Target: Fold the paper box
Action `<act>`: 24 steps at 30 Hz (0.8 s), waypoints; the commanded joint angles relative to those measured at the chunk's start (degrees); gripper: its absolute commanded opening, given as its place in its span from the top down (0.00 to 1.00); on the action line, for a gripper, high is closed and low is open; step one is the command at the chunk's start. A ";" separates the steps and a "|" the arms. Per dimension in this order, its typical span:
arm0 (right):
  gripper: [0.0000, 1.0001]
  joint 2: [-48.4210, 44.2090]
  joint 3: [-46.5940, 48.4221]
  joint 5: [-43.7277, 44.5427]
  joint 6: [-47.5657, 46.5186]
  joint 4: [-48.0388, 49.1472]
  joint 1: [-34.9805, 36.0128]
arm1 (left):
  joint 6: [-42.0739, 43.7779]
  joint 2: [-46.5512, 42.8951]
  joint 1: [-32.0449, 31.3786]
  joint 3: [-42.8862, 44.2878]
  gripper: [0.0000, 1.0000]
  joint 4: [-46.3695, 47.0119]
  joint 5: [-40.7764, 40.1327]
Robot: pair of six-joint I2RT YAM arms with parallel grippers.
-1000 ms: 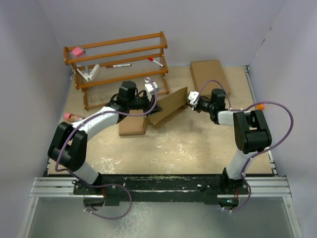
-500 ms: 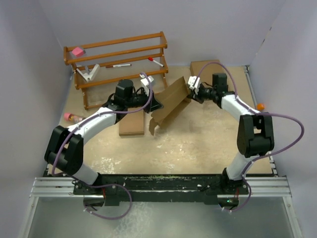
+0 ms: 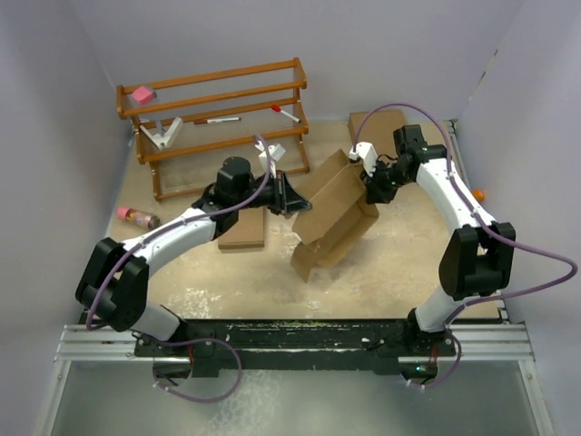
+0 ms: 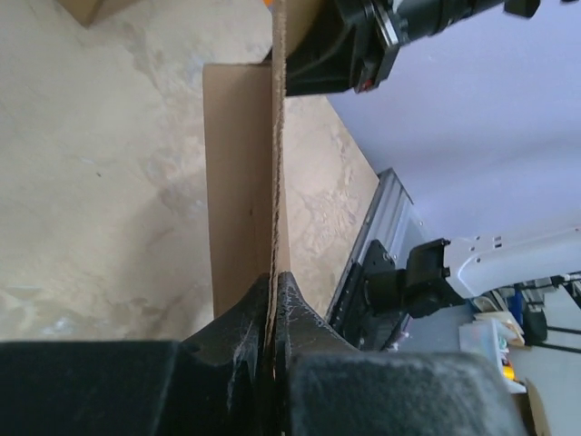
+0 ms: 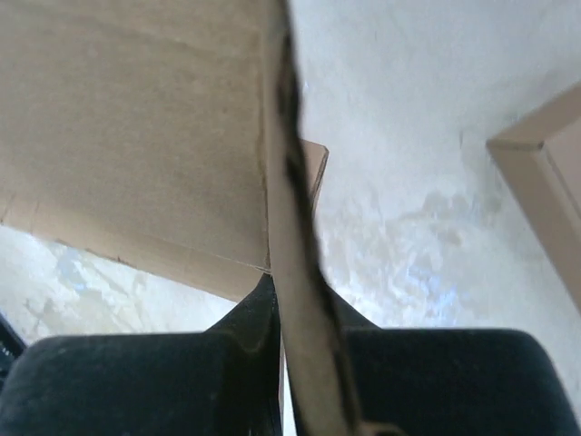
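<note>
The paper box [image 3: 334, 218] is plain brown cardboard, partly folded into an open box, held tilted above the middle of the table. My left gripper [image 3: 292, 196] is shut on its left edge, and my right gripper [image 3: 369, 187] is shut on its upper right edge. In the left wrist view the paper box [image 4: 243, 182] runs edge-on straight away from my left gripper [image 4: 274, 283], with the right gripper's black body at the far end. In the right wrist view the paper box [image 5: 136, 118] fills the upper left, and my right gripper [image 5: 292, 295] pinches a flap edge.
A small flat brown box [image 3: 245, 232] lies under the left arm. A larger flat brown box [image 3: 386, 125] lies at the back right; its corner [image 5: 545, 173] shows in the right wrist view. A wooden rack [image 3: 213, 118] stands at the back left. A pink bottle [image 3: 136, 218] lies at the left.
Both grippers have carried the cardboard box up and toward the near right. The right arm's elbow has moved a little toward the near right. The box now hangs more steeply tilted.
</note>
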 commanded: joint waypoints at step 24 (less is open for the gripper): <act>0.86 2.09 -15.01 11.14 7.61 11.24 0.75 | -13.71 9.49 -7.45 -10.83 0.96 14.26 -14.80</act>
